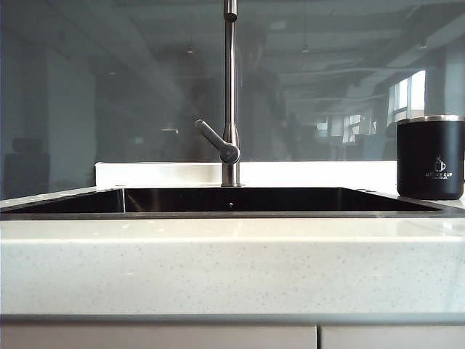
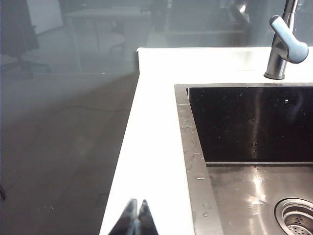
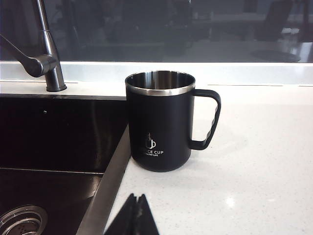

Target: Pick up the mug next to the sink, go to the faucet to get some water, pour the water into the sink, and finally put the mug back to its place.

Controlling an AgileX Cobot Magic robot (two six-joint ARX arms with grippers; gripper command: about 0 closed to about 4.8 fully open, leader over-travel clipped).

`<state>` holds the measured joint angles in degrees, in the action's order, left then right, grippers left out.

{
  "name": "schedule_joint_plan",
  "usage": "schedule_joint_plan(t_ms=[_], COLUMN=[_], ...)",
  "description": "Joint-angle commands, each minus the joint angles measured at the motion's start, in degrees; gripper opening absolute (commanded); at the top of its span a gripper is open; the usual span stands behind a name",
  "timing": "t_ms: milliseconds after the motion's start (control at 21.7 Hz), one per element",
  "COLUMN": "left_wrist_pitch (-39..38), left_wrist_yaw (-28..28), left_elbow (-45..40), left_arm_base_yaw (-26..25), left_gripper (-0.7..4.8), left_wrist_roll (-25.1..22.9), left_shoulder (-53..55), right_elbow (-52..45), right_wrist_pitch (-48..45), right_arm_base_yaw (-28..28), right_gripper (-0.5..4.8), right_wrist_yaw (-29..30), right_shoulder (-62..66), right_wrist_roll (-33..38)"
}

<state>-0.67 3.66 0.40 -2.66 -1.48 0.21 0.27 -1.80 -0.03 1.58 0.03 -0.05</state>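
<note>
From my remote seat, starting at the left: my left pincer (image 2: 136, 218) hangs over the white speckled stone tabletop (image 2: 151, 147) just outside the left rim of the sink, its two dark tips pressed together, clenched on nothing. Beside it lies the wide rectangular sink with dark interior and thin steel rim (image 2: 195, 161), water droplets beading on that rim and a round drain showing at the basin floor. Behind the basin's middle stands the tall slim brushed-steel faucet (image 1: 230, 87), its slanted lever handle jutting to the left in the exterior view.

Further right, the matte black cylindrical mug with a silver metal rim and white cup logo (image 3: 159, 125) stands upright on the tabletop just beside the sink's right edge, handle turned away from the basin. It looks empty, though I can't see the bottom of its steel interior clearly. My right pincer (image 3: 136, 213) is near it, also clenched and empty.

I judge the mug rigid and fairly light while dry, noticeably heavier once filled; the matte wall should grip decently, the polished rim less so. I'd take it by the looped handle or across the body below the rim.
</note>
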Motion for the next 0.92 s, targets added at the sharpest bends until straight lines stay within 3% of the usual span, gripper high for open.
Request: schedule_joint_plan(t_ms=[46, 460, 598, 690, 736, 875, 921], left_wrist_pitch=[0.7, 0.7, 0.7, 0.7, 0.7, 0.7, 0.7], left_wrist_yaw=[0.2, 0.2, 0.2, 0.2, 0.2, 0.2, 0.2], left_elbow=[0.2, 0.2, 0.2, 0.2, 0.2, 0.2, 0.2], left_arm_base_yaw=[-0.1, -0.1, -0.1, -0.1, -0.1, -0.1, -0.1], left_gripper=[-0.06, -0.06, -0.06, -0.06, -0.06, -0.06, -0.06], left_wrist_roll=[0.0, 0.0, 0.0, 0.0, 0.0, 0.0, 0.0], left_shoulder=[0.0, 0.0, 0.0, 0.0, 0.0, 0.0, 0.0], right_elbow=[-0.2, -0.2, -0.2, -0.2, -0.2, 0.0, 0.0], right_wrist_pitch=[-1.0, -1.0, -2.0, -4.3, -6.0, -13.4, -13.6], right_arm_base_yaw=[0.0, 0.0, 0.0, -0.1, -0.1, -0.1, -0.2], right_gripper=[-0.08, -0.08, -0.08, -0.08, -0.08, -0.08, -0.08], right_wrist_yaw=[0.1, 0.1, 0.1, -0.3, -1.6, -13.9, -15.6], right_shoulder=[-0.1, -0.1, -0.1, 0.0, 0.1, 0.9, 1.9], right_wrist_roll=[0.0, 1.3, 16.9, 18.3, 18.2, 17.3, 16.4])
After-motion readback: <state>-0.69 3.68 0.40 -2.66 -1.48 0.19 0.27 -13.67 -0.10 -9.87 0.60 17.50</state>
